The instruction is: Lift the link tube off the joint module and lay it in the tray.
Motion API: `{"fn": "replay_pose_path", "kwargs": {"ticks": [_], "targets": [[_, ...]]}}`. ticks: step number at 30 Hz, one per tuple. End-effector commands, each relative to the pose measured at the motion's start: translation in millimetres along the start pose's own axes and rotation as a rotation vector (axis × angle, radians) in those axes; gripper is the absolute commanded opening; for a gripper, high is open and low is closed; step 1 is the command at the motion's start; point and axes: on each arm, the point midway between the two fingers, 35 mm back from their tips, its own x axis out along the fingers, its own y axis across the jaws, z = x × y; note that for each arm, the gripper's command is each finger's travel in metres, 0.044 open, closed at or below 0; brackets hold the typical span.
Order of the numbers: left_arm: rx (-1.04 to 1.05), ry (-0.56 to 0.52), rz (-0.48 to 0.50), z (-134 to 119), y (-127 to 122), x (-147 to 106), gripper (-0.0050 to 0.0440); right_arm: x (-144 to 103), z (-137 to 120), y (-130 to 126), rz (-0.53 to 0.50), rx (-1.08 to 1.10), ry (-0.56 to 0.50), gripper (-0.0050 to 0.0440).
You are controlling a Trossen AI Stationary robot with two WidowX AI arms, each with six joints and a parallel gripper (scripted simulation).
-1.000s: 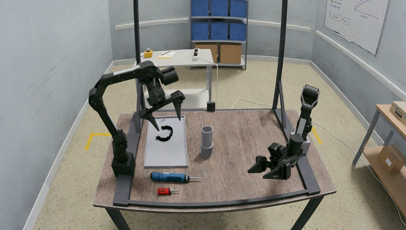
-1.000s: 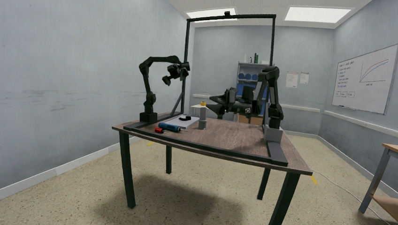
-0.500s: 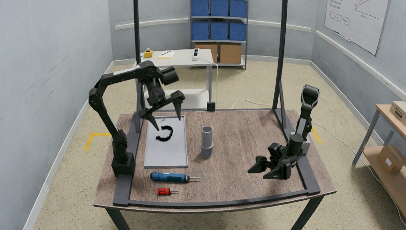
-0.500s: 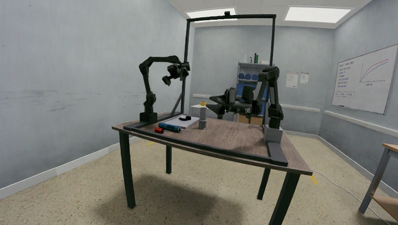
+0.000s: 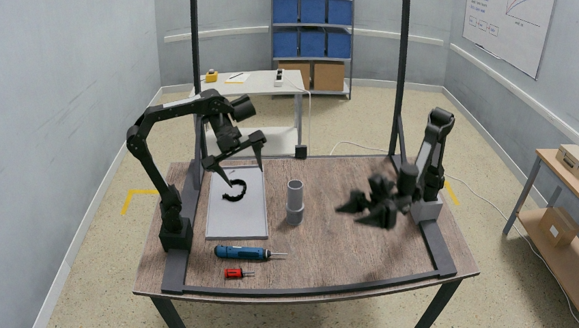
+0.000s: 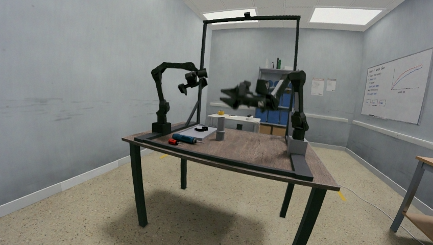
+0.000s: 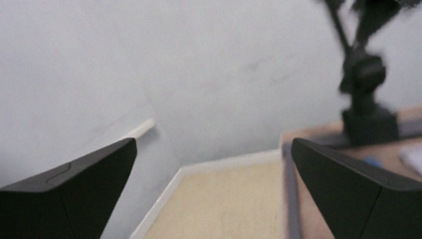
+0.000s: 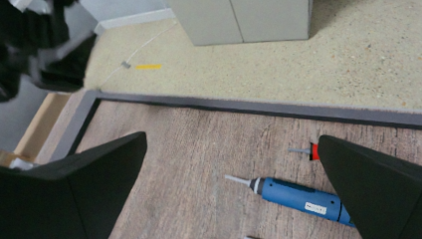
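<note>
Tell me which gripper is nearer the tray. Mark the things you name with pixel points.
Right. The right gripper (image 5: 246, 178) (image 6: 194, 91) (image 8: 232, 141) hangs above the tray (image 5: 237, 219) (image 6: 189, 133) (image 7: 414, 158); the left gripper (image 5: 345, 215) (image 6: 220, 94) (image 7: 215, 144) (image 8: 86, 19) is off beyond the link tube (image 5: 295, 197) (image 6: 221, 124).

blue screwdriver (image 5: 242, 252) (image 6: 184, 138) (image 8: 304, 197), red screwdriver (image 5: 233, 272) (image 6: 173, 141) (image 8: 315, 151), grey tray (image 5: 235, 221) (image 6: 186, 133)

Apparently a robotics lab, charted whiteboard (image 5: 507, 30) (image 6: 394, 86), binned shelving (image 5: 351, 48) (image 6: 259, 74), screwdrivers
</note>
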Motion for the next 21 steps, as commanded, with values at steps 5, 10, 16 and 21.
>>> {"fn": "replay_pose_path", "kwargs": {"ticks": [5,10,16,21], "targets": [[-0.068,-0.034,-0.035,81.4,-25.9,17.5,0.044,-3.1,-6.4,5.7,0.064,-0.081,0.05,0.044],[-0.12,0.008,-0.077,100.9,-45.8,16.6,0.044,-2.8,-11.4,8.7,0.085,-0.126,0.068,0.044],[-0.179,0.046,-0.128,133.2,-71.6,8.5,0.044,-1.2,-17.8,12.9,0.112,-0.192,0.096,0.044],[-0.214,0.089,-0.164,148.7,-88.3,-0.7,0.044,0.0,-26.1,17.1,0.127,-0.239,0.114,0.044]]}}
